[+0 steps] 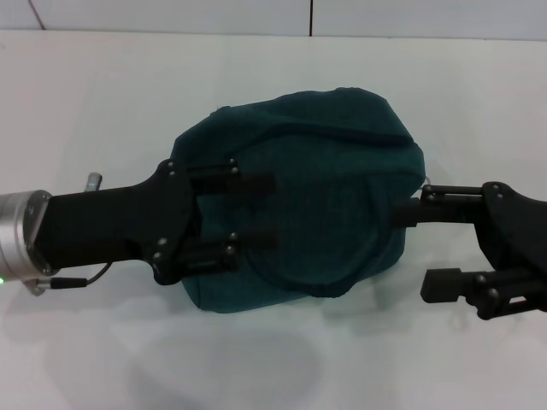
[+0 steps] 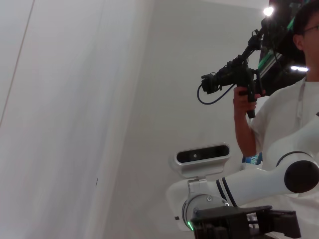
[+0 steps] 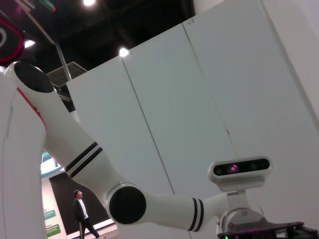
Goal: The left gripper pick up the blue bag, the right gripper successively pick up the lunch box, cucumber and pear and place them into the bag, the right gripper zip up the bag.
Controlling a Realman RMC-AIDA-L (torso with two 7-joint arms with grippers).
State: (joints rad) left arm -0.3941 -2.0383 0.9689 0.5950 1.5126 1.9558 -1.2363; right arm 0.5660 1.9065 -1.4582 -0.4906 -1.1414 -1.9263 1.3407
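The left claw (image 1: 261, 209), fingers partly open, lies over the blue bag (image 1: 333, 171) at frame centre on the white surface (image 1: 102, 94). The right claw (image 1: 427, 243), also open, is held in the air above the bag's right edge. Judging by this, it should find the zipper pull and draw it steadily while the left steadies the fabric.

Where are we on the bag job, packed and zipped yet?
Head view: the blue bag looks closed, and no lunch box, cucumber or pear shows on the table, so packing seems done. In hand: the left end effector is partly open over the bag's side; the right end effector is held in the air above its other end. I cannot see the zipper to confirm its state.
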